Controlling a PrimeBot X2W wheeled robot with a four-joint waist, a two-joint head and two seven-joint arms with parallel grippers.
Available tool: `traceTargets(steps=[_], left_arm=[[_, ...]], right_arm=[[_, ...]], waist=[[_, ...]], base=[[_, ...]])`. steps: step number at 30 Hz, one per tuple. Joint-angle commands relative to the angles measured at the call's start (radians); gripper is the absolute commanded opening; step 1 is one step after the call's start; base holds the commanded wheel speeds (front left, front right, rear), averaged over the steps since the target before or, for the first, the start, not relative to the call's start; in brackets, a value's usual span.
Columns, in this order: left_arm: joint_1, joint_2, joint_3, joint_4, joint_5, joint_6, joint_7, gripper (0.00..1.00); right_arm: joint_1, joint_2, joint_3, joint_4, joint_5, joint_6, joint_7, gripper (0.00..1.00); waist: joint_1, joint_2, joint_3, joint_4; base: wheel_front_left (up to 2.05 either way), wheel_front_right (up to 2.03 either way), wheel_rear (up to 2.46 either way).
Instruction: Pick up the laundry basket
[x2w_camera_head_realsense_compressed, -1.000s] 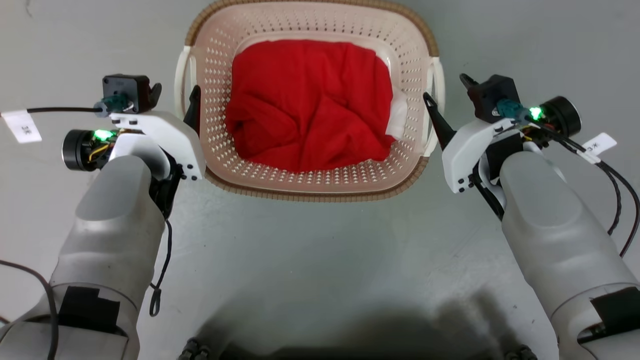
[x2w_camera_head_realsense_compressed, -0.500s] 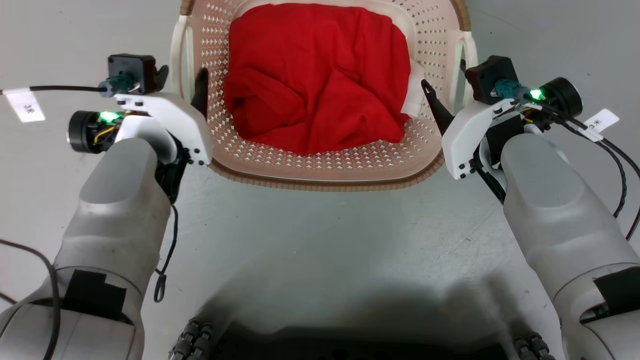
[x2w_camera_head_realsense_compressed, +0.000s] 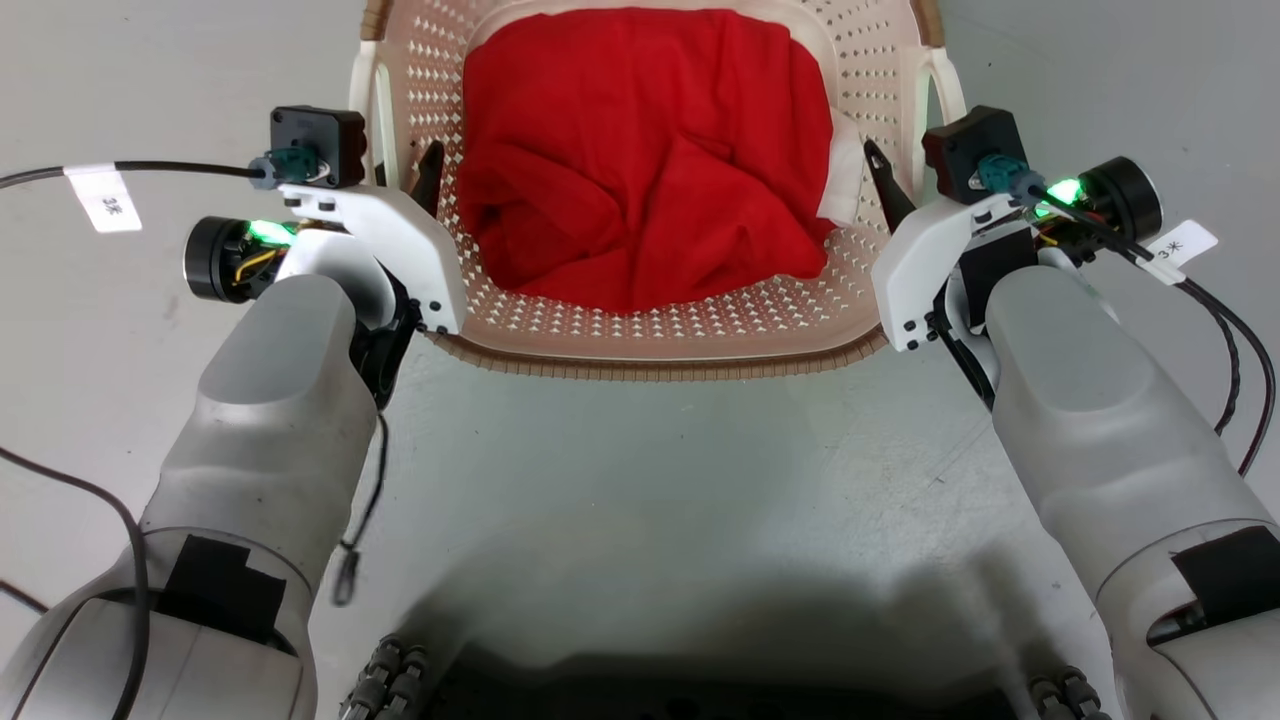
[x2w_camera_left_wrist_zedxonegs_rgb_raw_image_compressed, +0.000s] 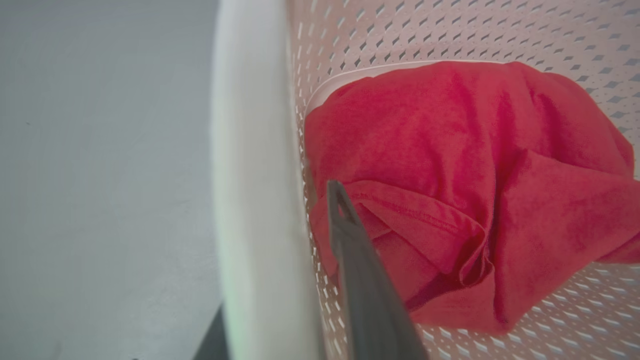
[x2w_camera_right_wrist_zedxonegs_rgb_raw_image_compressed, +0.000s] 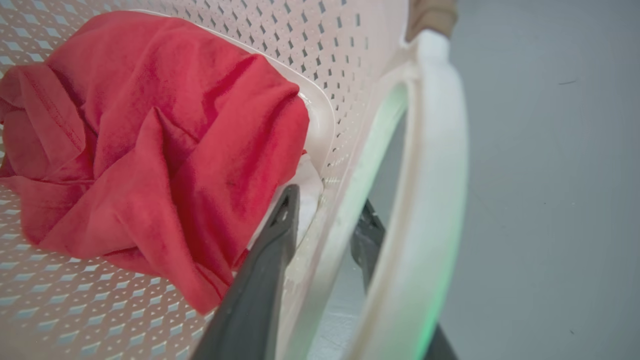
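Nearest are the two pale forearms (x2w_camera_head_realsense_compressed: 270, 400), low at 7 and 5 o'clock over grey floor (x2w_camera_head_realsense_compressed: 640, 480). Further up, the left gripper (x2w_camera_head_realsense_compressed: 415, 185) at 10 o'clock straddles the laundry basket (x2w_camera_head_realsense_compressed: 660, 340) wall, one finger inside, can't tell how tight. The right gripper (x2w_camera_head_realsense_compressed: 893, 190) at 2 o'clock does the same, clamped on the wall and the loop handle (x2w_camera_right_wrist_zedxonegs_rgb_raw_image_compressed: 430, 200). Red cloth (x2w_camera_head_realsense_compressed: 645, 150) fills the basket at 12.

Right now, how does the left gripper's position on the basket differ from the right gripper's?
The left gripper has one finger inside the laundry basket wall; its other finger is hidden behind the handle. The right gripper clearly straddles the wall, its outer finger outside the handle, seen through the loop. Both sit at side handles beside the red cloth.
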Motion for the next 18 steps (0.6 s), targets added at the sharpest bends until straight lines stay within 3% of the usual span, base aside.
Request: traceTargets(steps=[1,10,18], left_arm=[[0.004,0.031,-0.009,0.007,0.000,0.003,0.005,0.00],[0.053,0.014,-0.065,0.011,-0.045,0.003,0.031,0.00],[0.118,0.009,-0.122,-0.002,-0.098,0.002,0.089,0.00]], right_arm=[[-0.002,-0.033,0.012,0.008,-0.008,0.000,-0.003,0.00],[0.030,-0.031,0.049,0.028,0.010,0.000,0.007,0.00],[0.091,-0.027,0.135,0.032,0.095,0.000,0.054,0.00]], waist=[[-0.0001,0.0000,-0.008,0.002],[-0.0001,0.0000,-0.088,0.008],[-0.0001,0.0000,-0.212,-0.002]], base=[[0.00,0.00,0.00],[0.00,0.00,0.00],[0.00,0.00,0.00]])
